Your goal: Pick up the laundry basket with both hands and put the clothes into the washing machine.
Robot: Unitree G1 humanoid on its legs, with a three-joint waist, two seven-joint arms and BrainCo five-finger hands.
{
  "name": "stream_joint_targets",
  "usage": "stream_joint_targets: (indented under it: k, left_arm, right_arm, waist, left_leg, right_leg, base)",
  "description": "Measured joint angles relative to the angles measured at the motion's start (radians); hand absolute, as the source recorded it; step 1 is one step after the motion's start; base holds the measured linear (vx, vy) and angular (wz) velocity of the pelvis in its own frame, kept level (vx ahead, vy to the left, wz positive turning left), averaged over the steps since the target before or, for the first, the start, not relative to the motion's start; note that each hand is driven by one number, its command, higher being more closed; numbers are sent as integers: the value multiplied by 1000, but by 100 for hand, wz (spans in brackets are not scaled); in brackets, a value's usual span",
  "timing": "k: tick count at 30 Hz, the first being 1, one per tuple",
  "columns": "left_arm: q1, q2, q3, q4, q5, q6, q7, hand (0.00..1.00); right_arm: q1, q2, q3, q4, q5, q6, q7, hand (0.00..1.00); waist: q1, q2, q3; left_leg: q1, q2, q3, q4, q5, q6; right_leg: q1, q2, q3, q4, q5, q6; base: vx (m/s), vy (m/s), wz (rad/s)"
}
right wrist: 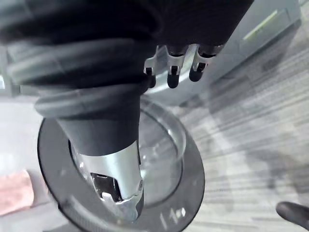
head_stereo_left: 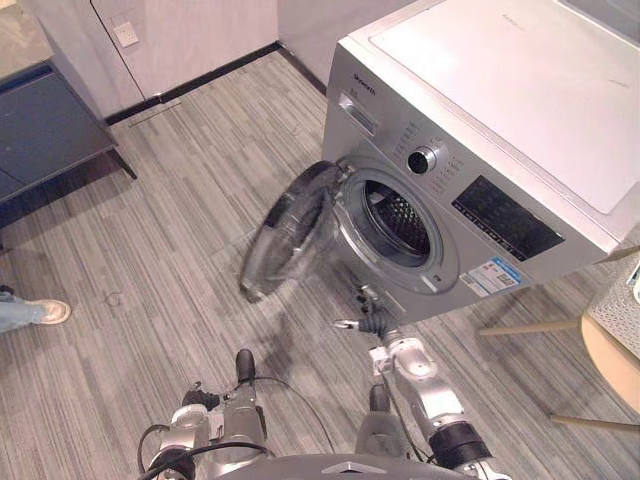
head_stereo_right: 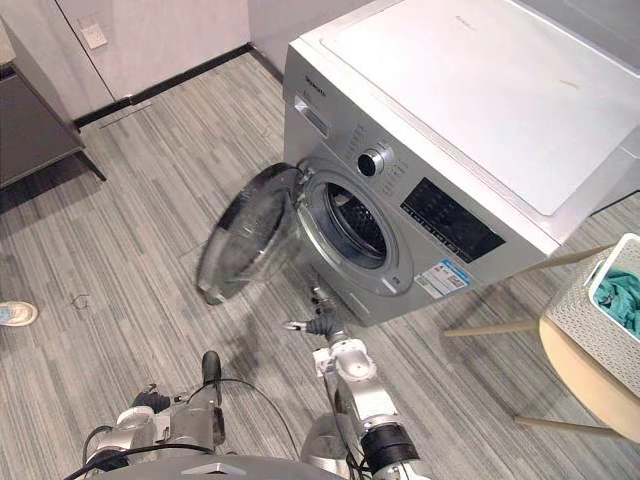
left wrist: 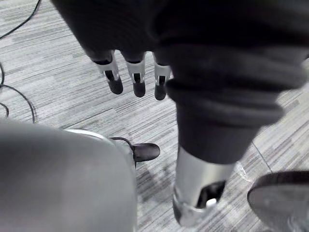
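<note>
Washer point(head_stereo_left: 480, 120) is noted at centre right, its front turned toward the near left. Door point(head_stereo_left: 285, 235) is swung open to the left of the round opening, and the dark drum point(head_stereo_left: 400, 222) is exposed behind it.

Basket point(head_stereo_right: 600, 300), white and perforated, is seen at the right edge, set on a round pale table point(head_stereo_right: 590, 385) to the right of the washer. Teal clothes point(head_stereo_right: 622, 295) are seen inside it. It is gripped by neither hand and lies well apart from both.

Right hand point(head_stereo_left: 372, 320) is held out low before the washer's front, just below the opening and near the door's lower edge. Its fingers point(right wrist: 173, 72) are loose and spread, and nothing is gripped. Whether the door is touched cannot be told.

Left hand point(head_stereo_left: 245, 365) is held low at the near left, above the striped grey floor point(head_stereo_left: 180, 200). Its fingers point(left wrist: 139, 77) hang straight, and nothing is held.

A person's shoe point(head_stereo_left: 45, 312) is noted at the left edge, and a dark cabinet point(head_stereo_left: 45, 130) at the far left.
</note>
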Motion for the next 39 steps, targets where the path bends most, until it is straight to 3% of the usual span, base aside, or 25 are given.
stream_joint_targets:
  k: [4,8,12,15,21,30,39]
  left_arm:
    - [-21,0,-27,-31,12,2,0,0]
    - [-135,23,-30,-73,10,3,2,0]
    - [-266,124,0,-101,-11,2,22,0]
    - [-440,257,56,-68,-91,-20,67,0]
    - [-632,385,90,39,-242,-32,92,0]
    - [-795,422,107,60,-415,-53,123,0]
    - [-903,457,126,-25,-503,-86,159,0]
  right_arm:
    - [66,0,-54,-36,-1,-7,-18,0]
    - [122,9,-95,-34,2,-8,-18,0]
    - [140,19,-119,-27,9,-9,-17,0]
    - [180,20,-130,-26,64,-12,-16,0]
    - [223,55,-116,-39,114,-13,-15,0]
    - [290,106,-36,-191,165,-42,-15,0]
    - [364,104,-8,-257,200,-55,-19,0]
  waist:
    - [-7,-1,-2]
    - [-13,-10,0]
    - [-47,-56,7]
    - [-77,-108,31]
    - [-113,-183,64]
    - [-102,-255,104]
    - [-78,-263,110]
  left_leg:
    - [-3,3,7,0,-4,3]
    - [-59,18,52,0,-2,3]
    - [-72,25,124,0,0,-1]
    - [-87,35,188,1,3,3]
    - [-140,58,245,6,7,3]
    - [-214,122,271,7,25,-18]
    - [-243,175,276,8,29,-33]
  right_leg:
    - [-6,3,5,-5,1,-1]
    - [-97,13,53,-7,24,-3]
    - [-163,15,132,-19,71,1]
    - [-225,25,199,-21,94,4]
    - [-316,51,266,-47,141,3]
    - [-391,111,282,-79,190,-12]
    - [-421,152,270,-78,203,-18]
  base:
    - [-2,-20,-5]
    - [-12,-35,-34]
    - [28,-31,-57]
    - [4,-45,-54]
    - [-29,-53,-32]
    - [-36,-55,-14]
    - [-15,-31,-7]
